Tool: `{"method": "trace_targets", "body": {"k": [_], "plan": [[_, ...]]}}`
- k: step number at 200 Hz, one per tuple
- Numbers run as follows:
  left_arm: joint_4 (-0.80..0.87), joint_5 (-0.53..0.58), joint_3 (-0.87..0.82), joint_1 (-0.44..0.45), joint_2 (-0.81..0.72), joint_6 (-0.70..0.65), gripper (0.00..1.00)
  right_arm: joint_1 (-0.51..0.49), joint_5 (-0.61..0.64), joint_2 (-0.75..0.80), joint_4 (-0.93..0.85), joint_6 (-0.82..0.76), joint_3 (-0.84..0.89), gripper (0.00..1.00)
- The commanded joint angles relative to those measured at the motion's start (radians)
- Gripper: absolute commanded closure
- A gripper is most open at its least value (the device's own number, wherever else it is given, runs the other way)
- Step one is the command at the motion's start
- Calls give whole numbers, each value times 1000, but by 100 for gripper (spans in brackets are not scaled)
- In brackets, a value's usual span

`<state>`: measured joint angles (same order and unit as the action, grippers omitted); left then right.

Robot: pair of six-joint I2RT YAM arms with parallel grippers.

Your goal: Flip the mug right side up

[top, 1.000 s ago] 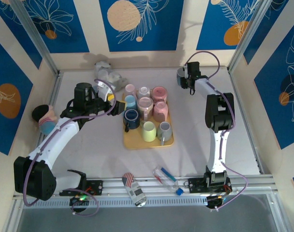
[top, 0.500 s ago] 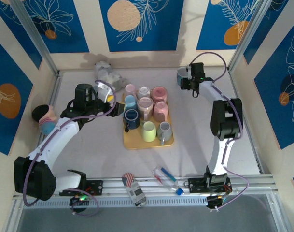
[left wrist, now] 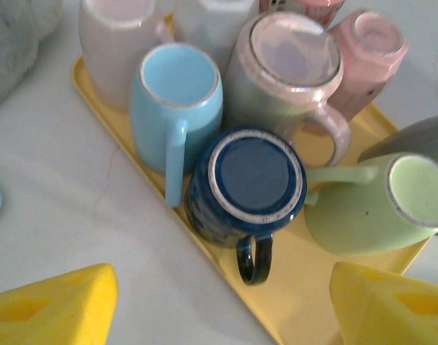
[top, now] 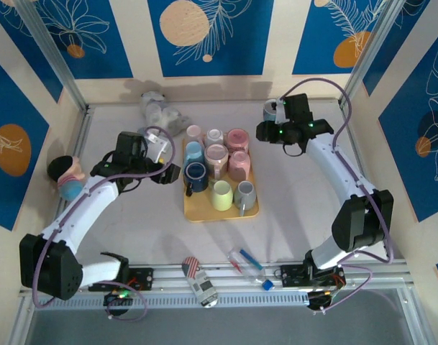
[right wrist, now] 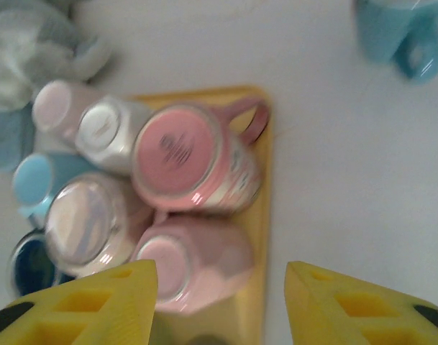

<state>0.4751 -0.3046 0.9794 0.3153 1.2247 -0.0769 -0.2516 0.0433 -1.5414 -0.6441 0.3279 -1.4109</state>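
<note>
Left gripper (left wrist: 226, 309): jaws spread, empty; right gripper (right wrist: 219, 305) likewise. Dark blue mug (left wrist: 251, 183): inverted, 9 o'clock edge of tray (left wrist: 294, 287), 3 o'clock from left gripper. Likely glazed ceramic: rigid, weighty, slick, chippable. Pinch across body; handle points 6 o'clock.

Two hands beside a tray of mugs

You see the yellow tray (top: 222, 213) in the middle of the surface (top: 132, 230), crowded with mugs (top: 216, 156). Your left hand (top: 166, 162) is just beside the dark blue mug (top: 195, 175) at the tray's left edge. Your right hand (top: 267, 132) is right of the tray's far end, near a light blue mug (top: 272, 108) standing alone.
</note>
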Motion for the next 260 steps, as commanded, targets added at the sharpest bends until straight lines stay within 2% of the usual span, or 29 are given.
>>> {"method": "trace_targets", "body": {"k": [1, 55, 95, 135, 187, 260], "plan": [[85, 105, -19, 48, -28, 53, 26, -14, -114, 56, -131, 127, 39, 51], [95, 200, -23, 166, 39, 174, 32, -31, -258, 118, -161, 211, 100, 52], [122, 239, 17, 200, 109, 227, 39, -33, -348, 143, -150, 259, 134, 52], [107, 267, 31, 247, 155, 235, 40, -43, -358, 181, -127, 276, 171, 52], [71, 296, 66, 278, 240, 343, 49, -43, -379, 193, -78, 301, 204, 52], [76, 355, 101, 321, 345, 348, 52, -35, -406, 191, -54, 301, 219, 52]]}}
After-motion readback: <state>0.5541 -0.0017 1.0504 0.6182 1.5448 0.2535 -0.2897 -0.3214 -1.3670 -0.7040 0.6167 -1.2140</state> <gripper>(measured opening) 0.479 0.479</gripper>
